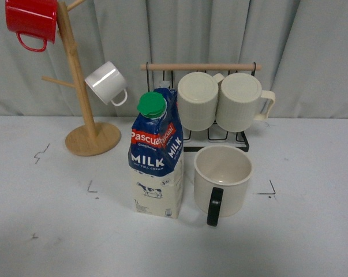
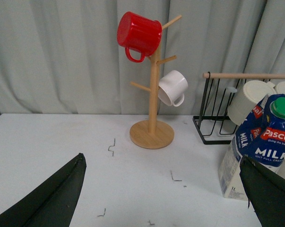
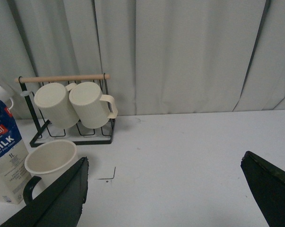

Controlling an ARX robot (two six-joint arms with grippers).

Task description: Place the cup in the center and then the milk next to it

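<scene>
The milk (image 1: 156, 158) carton reads "Pascual" on red, "MILK" on blue, "1L" lower down.

The red mug (image 1: 30, 22) up on the wooden mug tree (image 1: 81, 92) gets chopped off by the top edge in the front view. The milk (image 1: 156, 156) covers the left end of the black rack (image 1: 220, 138). In the right wrist view the milk is cut by the frame edge, but the cup (image 3: 50, 163) handle is not. Fine print on the carton is too small to read.

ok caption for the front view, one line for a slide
Milk carton standing left of the black-handled cup on the table, with rack mugs and a mug tree behind.
</scene>
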